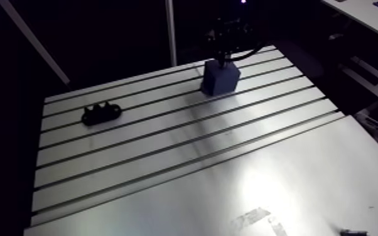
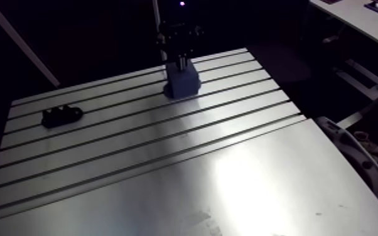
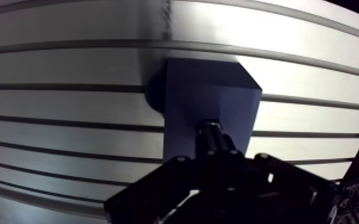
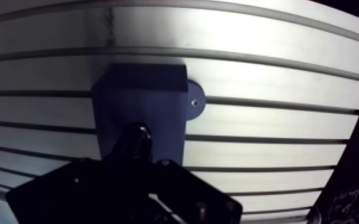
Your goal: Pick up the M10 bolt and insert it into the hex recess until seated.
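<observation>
The pincer (image 3: 214, 154) was clenched on the M10 bolt (image 3: 212, 134), as far as the wrist view let one judge. Its fingers merged into one dark mass, and the bolt's dark, ribbed shaft stood out from between them with nothing else bearing it. The bolt's long axis ran in line with the pincer's own reach, pointing straight ahead of the fingertips and down at the top face of the blue block (image 3: 209, 95), which lay directly under and just ahead of it. Whether the bolt's tip touched that face or stood inside it could not be told, because the hex recess was hidden behind the bolt and fingers. That alignment looked like the relation the coming move turned on. With the axis upright over the block, a straight push along it was probably called for, with a little turning if the hex flats stood off from their seat. Beside the block, a rounded mounting ear (image 4: 195, 102) with a small screw lay flat on the slotted table (image 3: 68, 122). Farther off, well apart from the pincer in the arm view, a small black fixture (image 1: 101, 113) sat on the table, no part of the approach.
</observation>
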`<state>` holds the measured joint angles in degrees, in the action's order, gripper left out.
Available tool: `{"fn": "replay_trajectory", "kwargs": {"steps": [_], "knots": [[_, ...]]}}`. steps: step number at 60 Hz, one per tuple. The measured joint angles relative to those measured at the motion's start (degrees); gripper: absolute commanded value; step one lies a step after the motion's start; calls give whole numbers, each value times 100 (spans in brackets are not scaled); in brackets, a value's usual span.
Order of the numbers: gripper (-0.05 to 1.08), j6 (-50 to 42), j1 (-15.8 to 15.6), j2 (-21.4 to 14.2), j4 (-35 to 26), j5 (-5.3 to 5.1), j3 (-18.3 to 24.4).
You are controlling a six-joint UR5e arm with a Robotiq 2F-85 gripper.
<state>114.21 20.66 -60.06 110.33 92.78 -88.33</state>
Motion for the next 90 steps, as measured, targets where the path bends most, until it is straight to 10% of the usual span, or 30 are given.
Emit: {"fn": "replay_trajectory", "kwargs": {"steps": [90], "knots": [[99, 36, 0, -42, -67, -4, 123]]}}
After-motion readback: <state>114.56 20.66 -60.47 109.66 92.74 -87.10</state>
